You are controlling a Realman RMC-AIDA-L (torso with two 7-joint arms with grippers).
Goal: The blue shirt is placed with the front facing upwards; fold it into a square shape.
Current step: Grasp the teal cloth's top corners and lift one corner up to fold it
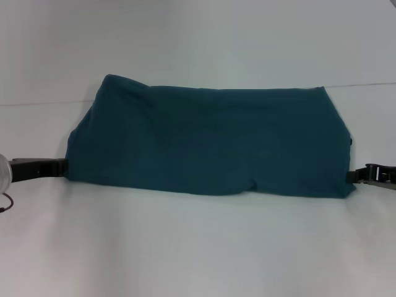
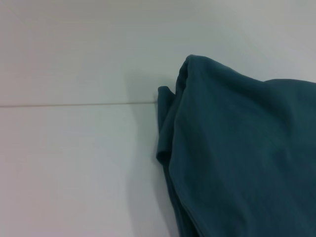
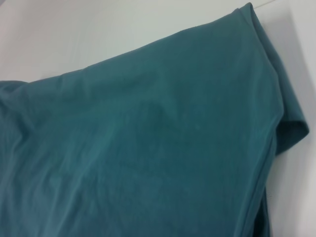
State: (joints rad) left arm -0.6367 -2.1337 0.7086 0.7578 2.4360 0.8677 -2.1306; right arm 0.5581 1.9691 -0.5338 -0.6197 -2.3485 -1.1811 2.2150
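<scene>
The blue shirt (image 1: 210,139) lies folded into a wide band across the table, plain teal side up, with no lettering showing. My left gripper (image 1: 62,167) reaches in low from the left and is shut on the shirt's near left corner. At the near right corner my right gripper (image 1: 355,176) grips the cloth the same way. The left wrist view shows a bunched edge of the blue shirt (image 2: 237,148) running out of frame. In the right wrist view the blue shirt (image 3: 148,148) fills most of the picture, with a sleeve (image 3: 289,126) hanging off one side.
The white table (image 1: 198,247) stretches in front of the shirt. A seam line (image 1: 37,103) crosses the table behind it. A round metallic part and a thin cable (image 1: 5,201) sit at the far left edge.
</scene>
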